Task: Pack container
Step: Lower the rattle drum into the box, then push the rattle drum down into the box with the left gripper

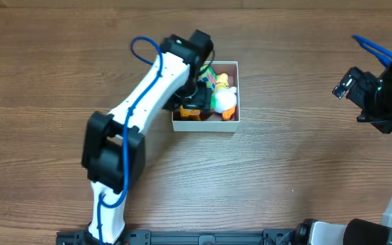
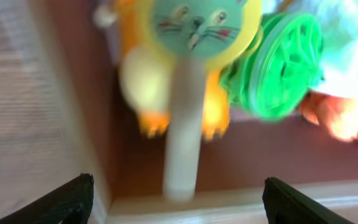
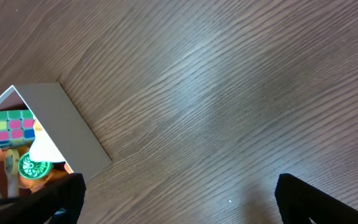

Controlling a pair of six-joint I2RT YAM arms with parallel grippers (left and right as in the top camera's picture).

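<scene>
The container (image 1: 209, 126), a shallow white box with a pink-brown inside, sits in the middle of the table and holds several toys. My left gripper (image 1: 196, 95) hangs over its left part, open and empty. In the left wrist view the open jaws (image 2: 179, 190) straddle the container's wall (image 2: 241, 205). Just inside lie a teal cat-faced disc with a yellow rim and a white handle, an orange toy and a green disc (image 2: 278, 68). My right gripper (image 1: 347, 84) is open and empty, far right of the container. Its view (image 3: 179, 193) shows the container's outer wall (image 3: 61, 124).
A colourful puzzle cube (image 3: 14, 127) and the green disc (image 3: 33, 167) show inside the container in the right wrist view. A white and orange toy (image 1: 224, 101) lies at the container's right side. Bare wooden table (image 1: 298, 163) surrounds the box.
</scene>
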